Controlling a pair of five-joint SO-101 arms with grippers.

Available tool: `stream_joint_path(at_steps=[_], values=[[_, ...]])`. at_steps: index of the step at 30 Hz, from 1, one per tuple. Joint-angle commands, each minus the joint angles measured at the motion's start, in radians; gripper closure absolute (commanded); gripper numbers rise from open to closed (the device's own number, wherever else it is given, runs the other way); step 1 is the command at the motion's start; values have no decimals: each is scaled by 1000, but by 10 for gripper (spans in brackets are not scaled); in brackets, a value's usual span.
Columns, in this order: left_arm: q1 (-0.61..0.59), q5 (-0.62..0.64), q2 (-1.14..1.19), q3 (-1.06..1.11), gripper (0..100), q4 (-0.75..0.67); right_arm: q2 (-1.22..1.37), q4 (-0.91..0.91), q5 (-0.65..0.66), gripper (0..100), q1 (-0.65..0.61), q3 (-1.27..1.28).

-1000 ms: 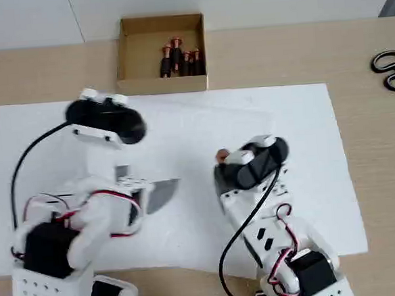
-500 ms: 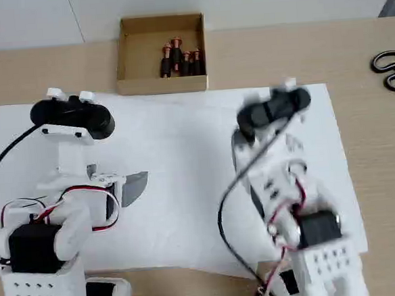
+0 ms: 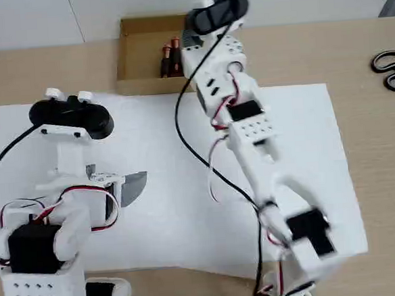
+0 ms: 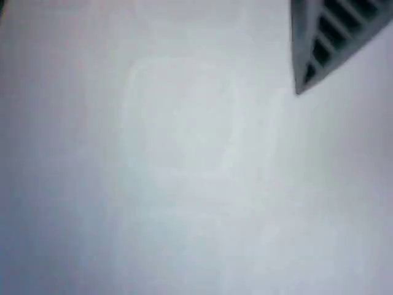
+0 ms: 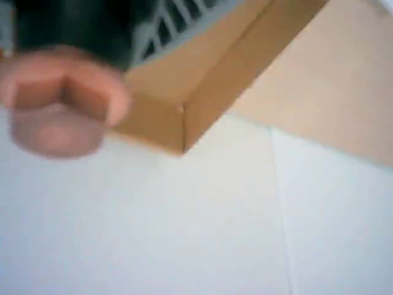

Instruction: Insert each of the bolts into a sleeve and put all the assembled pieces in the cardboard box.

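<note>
The cardboard box point(image 3: 133, 57) stands at the back of the table, with several assembled bolt-and-sleeve pieces point(image 3: 169, 58) lying in it. My right arm stretches far forward, so my right gripper point(image 3: 189, 41) hangs over the box's right part. In the right wrist view that gripper point(image 5: 92, 37) is shut on a black sleeve with a copper bolt head point(image 5: 58, 101) sticking out, just above the box's corner point(image 5: 209, 92). My left gripper point(image 3: 122, 184) rests low over the white paper point(image 3: 187, 189) at the left, open and holding nothing; one grey finger point(image 4: 325, 43) shows over bare paper.
Scissors point(image 3: 392, 70) lie at the far right on the wooden table. The white paper sheet covers the middle of the table in front of the box. The left arm's black wrist point(image 3: 70, 116) stands over the paper's left part.
The right arm swung from the middle of the paper up to the box, carrying the assembled piece. The left arm drew back to the left a second ago and has since kept still.
</note>
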Motion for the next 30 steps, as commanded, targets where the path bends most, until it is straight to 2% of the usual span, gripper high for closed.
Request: stream_joint_path(at_steps=[1,7,12,18,25,30], values=[[-6,-3,-8,-25,694,3,145,-136,-3,995,-5,-163],[-6,-3,-8,47,694,-2,444,-245,-3,991,-5,-393],[-6,-3,-8,51,694,-2,644,-246,-2,991,-16,-612],[-6,-3,-8,51,694,3,759,-245,0,982,-18,-677],[-6,-3,-8,53,694,3,785,-211,0,758,-2,-680],[-3,-3,-8,50,694,3,753,-199,2,753,15,-681]])
